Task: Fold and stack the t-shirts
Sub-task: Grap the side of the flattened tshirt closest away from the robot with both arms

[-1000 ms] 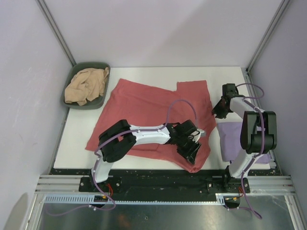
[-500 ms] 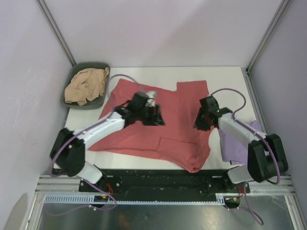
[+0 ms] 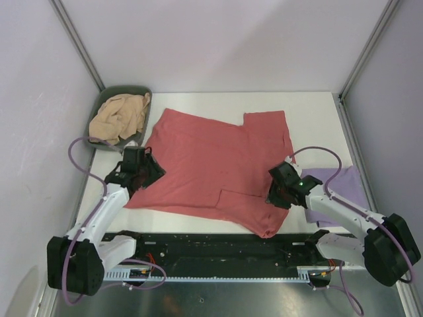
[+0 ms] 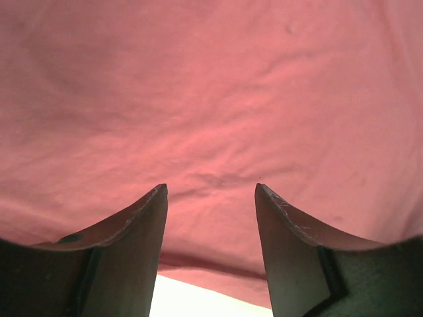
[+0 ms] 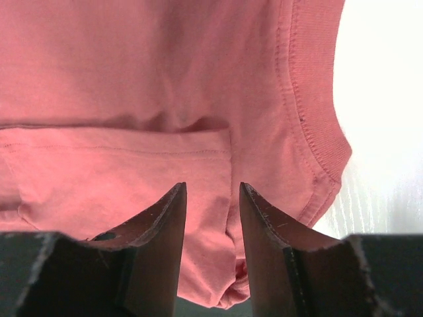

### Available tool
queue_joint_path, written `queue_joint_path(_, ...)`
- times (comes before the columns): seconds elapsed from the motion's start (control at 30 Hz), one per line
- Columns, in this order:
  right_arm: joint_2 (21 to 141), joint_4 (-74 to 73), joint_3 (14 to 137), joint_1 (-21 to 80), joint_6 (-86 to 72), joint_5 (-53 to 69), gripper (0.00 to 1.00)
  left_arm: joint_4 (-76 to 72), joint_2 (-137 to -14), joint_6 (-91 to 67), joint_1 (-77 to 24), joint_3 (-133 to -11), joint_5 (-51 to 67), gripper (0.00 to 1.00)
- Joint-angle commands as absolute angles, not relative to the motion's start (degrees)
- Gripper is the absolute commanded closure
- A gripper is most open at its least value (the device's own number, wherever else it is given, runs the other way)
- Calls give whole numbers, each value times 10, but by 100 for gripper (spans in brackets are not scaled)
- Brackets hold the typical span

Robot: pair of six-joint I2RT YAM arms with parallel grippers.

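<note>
A large salmon-red t-shirt (image 3: 211,158) lies spread across the white table (image 3: 310,112), one near corner folded up at its lower right. My left gripper (image 3: 151,173) sits at its left edge, open, with cloth beneath the fingers (image 4: 132,224) and nothing clamped. My right gripper (image 3: 273,191) hovers open over the shirt's right sleeve area; the ribbed hem (image 5: 317,132) shows in the right wrist view. A pale lavender t-shirt (image 3: 340,191) lies flat at the right, partly under the right arm. A tan t-shirt (image 3: 119,117) is crumpled in the bin.
The dark green oval bin (image 3: 141,90) stands at the back left corner. Metal frame posts rise at both back corners. The table's near edge runs beneath the red shirt's folded corner (image 3: 264,231).
The left arm swung from the shirt's middle out to its left edge. The right arm came down toward the near right part of the shirt. Both pairs of jaws have widened.
</note>
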State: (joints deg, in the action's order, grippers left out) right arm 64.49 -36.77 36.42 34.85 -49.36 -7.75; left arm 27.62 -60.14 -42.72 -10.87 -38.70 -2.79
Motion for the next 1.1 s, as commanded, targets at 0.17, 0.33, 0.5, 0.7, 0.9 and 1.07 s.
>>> queue_joint_path(0.17, 685, -311, 351, 345, -490, -103, 57, 313, -586, -442, -20, -347, -73, 38)
queue_joint_path(0.33, 693, -294, 344, 343, -483, -102, 57, 322, -584, -441, 6, -336, -100, 37)
queue_joint_path(0.5, 698, -283, 337, 339, -475, -105, 58, 324, -582, -439, 26, -331, -118, 36)
queue_joint_path(0.7, 702, -274, 334, 335, -468, -110, 61, 324, -583, -440, 31, -329, -125, 36)
queue_joint_path(0.9, 702, -264, 328, 330, -467, -107, 67, 326, -578, -438, 34, -327, -138, 37)
queue_joint_path(1.07, 688, -265, 328, 330, -466, -105, 69, 328, -576, -442, 37, -324, -151, 37)
